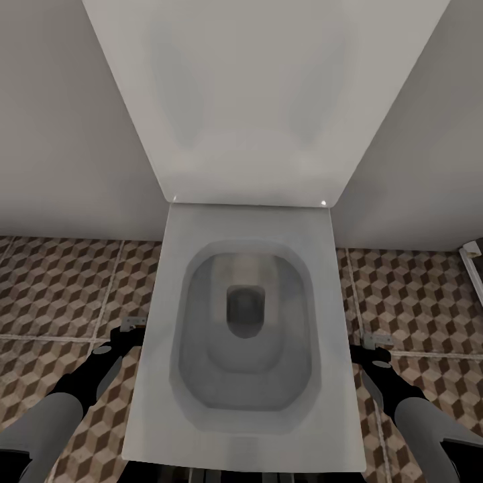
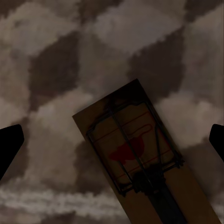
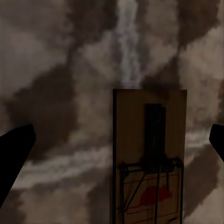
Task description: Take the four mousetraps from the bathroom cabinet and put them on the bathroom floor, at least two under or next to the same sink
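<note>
1. This is a bathroom in a home, rendered in a simulator: a white rectangular toilet (image 1: 248, 335) with its lid raised stands in the middle of the head view, its bowl open

2. The upright white lid (image 1: 251, 100) leans back against a plain pale grey wall (image 1: 60, 134) that meets the floor just behind the toilet

3. The floor of large square tiles printed with a brown, beige and white cube pattern (image 1: 60, 288) runs along both sides of the toilet, with pale grout lines between the tiles, a typical wet-room surface

4. The same patterned tiling fills the background of both wrist views
</note>
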